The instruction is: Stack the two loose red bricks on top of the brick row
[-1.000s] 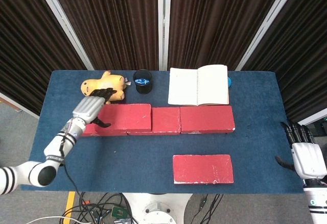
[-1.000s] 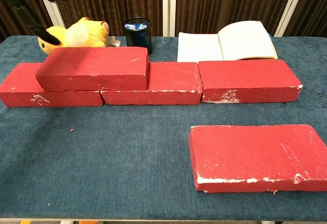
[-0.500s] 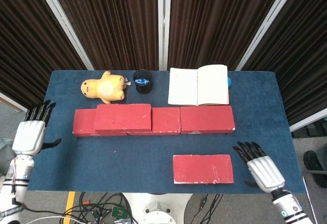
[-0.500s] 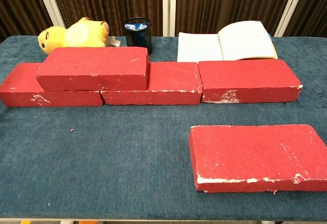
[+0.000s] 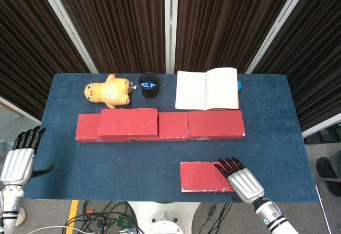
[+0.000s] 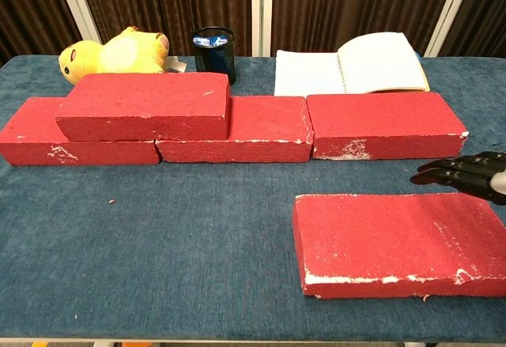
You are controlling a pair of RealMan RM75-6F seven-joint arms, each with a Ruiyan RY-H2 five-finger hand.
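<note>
Hovering flat, right hand [image 5: 242, 179] over loose brick [image 5: 205, 176].

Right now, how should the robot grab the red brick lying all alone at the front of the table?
The loose brick lies flat, long side across the table. Probably best to grip its right end, thumb on one long edge and fingers on the other, coming from above. The right hand hovers there already, open, and nothing crowds that end.
</note>
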